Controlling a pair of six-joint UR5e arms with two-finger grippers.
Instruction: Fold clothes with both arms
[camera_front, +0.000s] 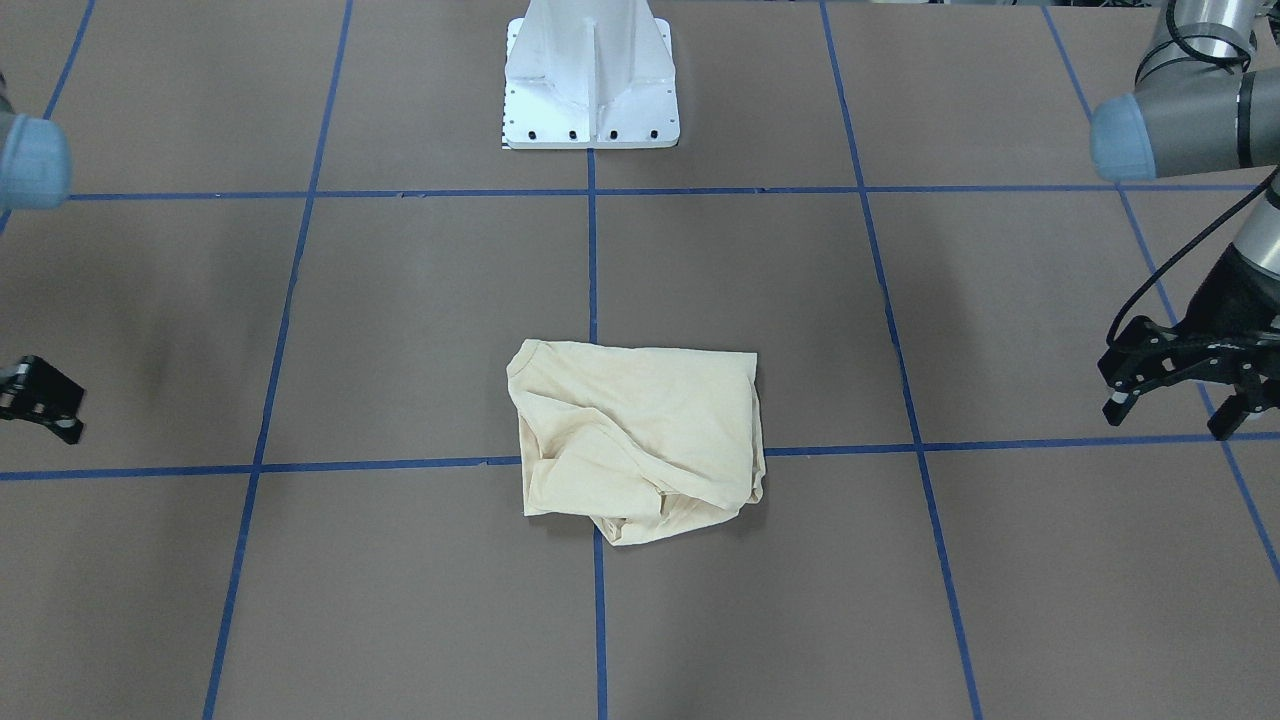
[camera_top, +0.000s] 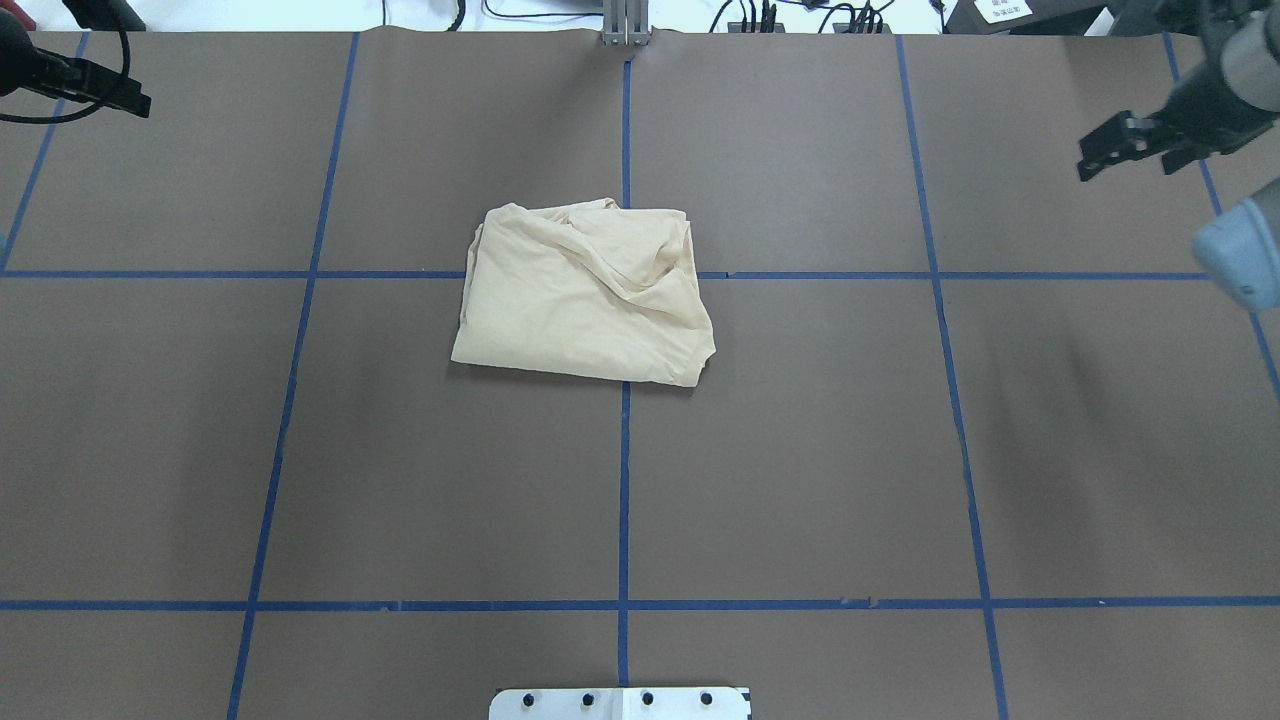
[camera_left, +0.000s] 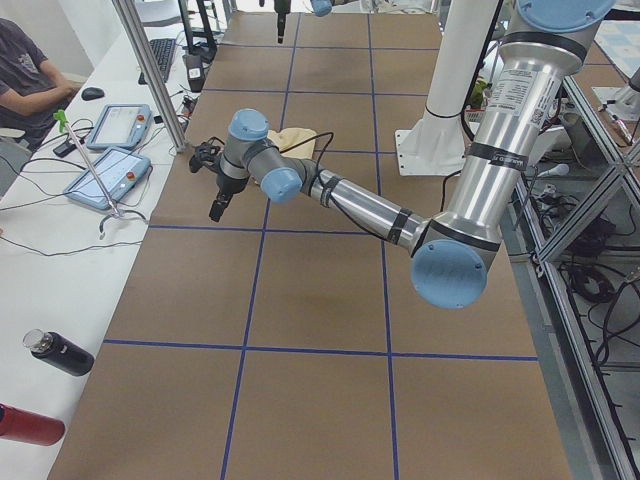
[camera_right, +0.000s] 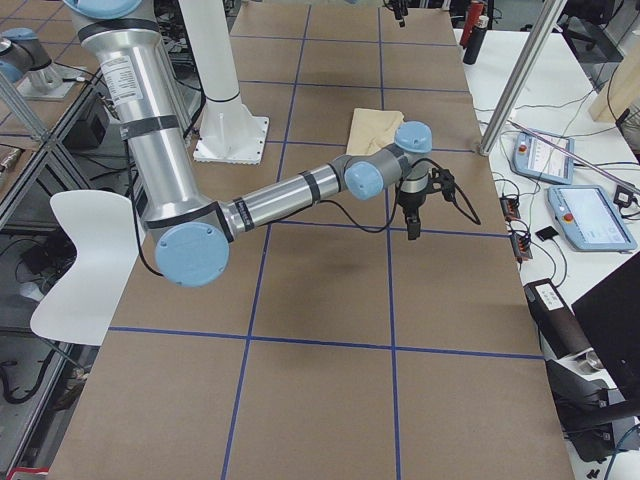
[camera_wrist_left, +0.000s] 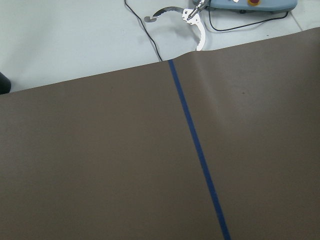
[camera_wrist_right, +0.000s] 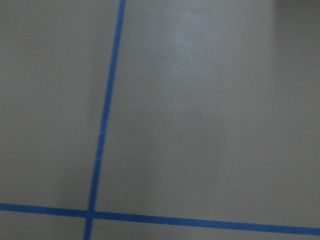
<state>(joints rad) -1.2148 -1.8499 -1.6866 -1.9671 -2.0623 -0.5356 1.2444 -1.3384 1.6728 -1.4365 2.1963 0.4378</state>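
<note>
The cream-yellow T-shirt (camera_front: 640, 440) lies folded into a rough rectangle with wrinkles at the middle of the brown table (camera_front: 1000, 300). It also shows in the overhead view (camera_top: 585, 295). Its print and neck label are hidden. My left gripper (camera_front: 1170, 418) hovers open and empty far out at the table's left end, also seen in the overhead view (camera_top: 105, 90) and the exterior left view (camera_left: 208, 185). My right gripper (camera_top: 1125, 150) hovers open and empty at the opposite end, partly cut off in the front-facing view (camera_front: 45, 400). The right wrist view shows only bare table.
The white pedestal base (camera_front: 592, 85) stands at the table's robot side. Blue tape lines (camera_top: 625, 450) grid the table. Beside the far edge a white bench holds teach pendants (camera_left: 108, 150), cables, a metal pole (camera_left: 150, 70) and bottles (camera_left: 60, 352). An operator (camera_left: 25, 70) sits there.
</note>
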